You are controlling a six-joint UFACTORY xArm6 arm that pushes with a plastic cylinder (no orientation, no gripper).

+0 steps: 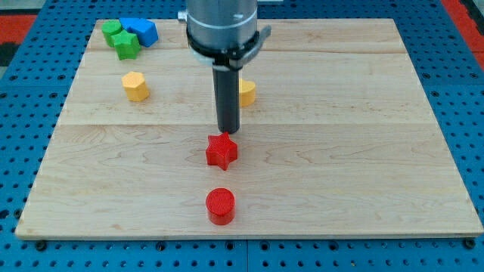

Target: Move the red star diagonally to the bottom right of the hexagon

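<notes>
The red star (221,151) lies near the middle of the wooden board. My tip (228,132) stands just above it in the view, touching or nearly touching its upper edge. The yellow hexagon (135,86) sits to the upper left, well apart from the star. A second yellow block (247,93) is partly hidden behind the rod, so its shape is unclear.
A red cylinder (220,206) lies below the star near the board's bottom edge. A green block (122,39) and a blue block (141,31) cluster at the top left corner. The board (363,151) rests on a blue pegboard.
</notes>
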